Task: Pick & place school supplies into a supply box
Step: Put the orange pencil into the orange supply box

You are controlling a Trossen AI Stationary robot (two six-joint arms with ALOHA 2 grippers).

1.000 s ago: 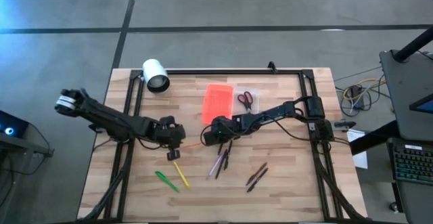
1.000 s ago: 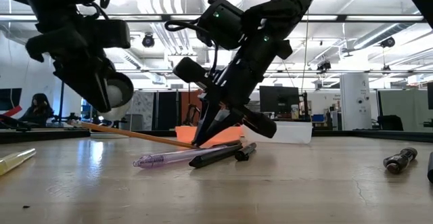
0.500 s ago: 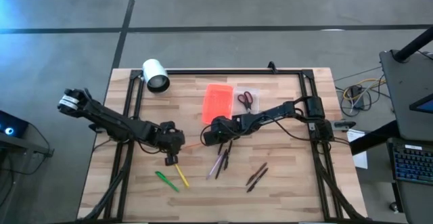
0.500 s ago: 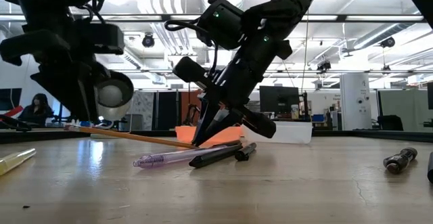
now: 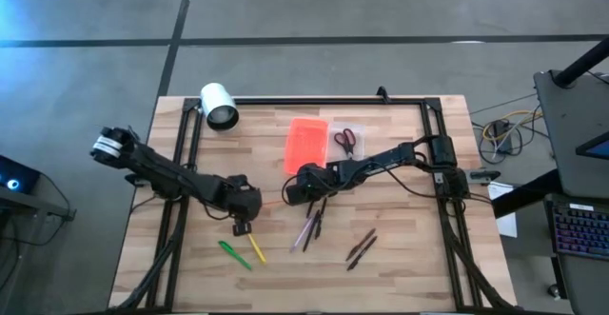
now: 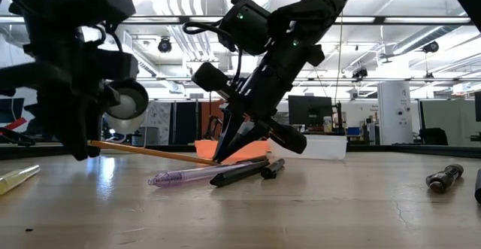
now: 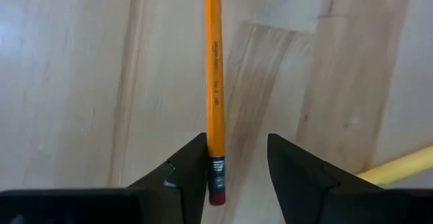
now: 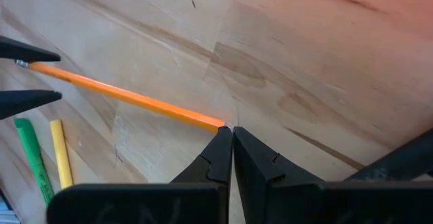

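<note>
The left claw (image 5: 242, 227) has dropped lower over the last second, now straddling the orange pencil's (image 7: 214, 82) eraser end, fingers apart. A yellow pen (image 5: 255, 247) and green pen (image 5: 232, 255) are lying just beside it on the surface (image 5: 400, 267). The right claw (image 8: 226, 143) is pinching the pencil's tip, near the orange-lidded supply box (image 5: 306, 144).
</note>
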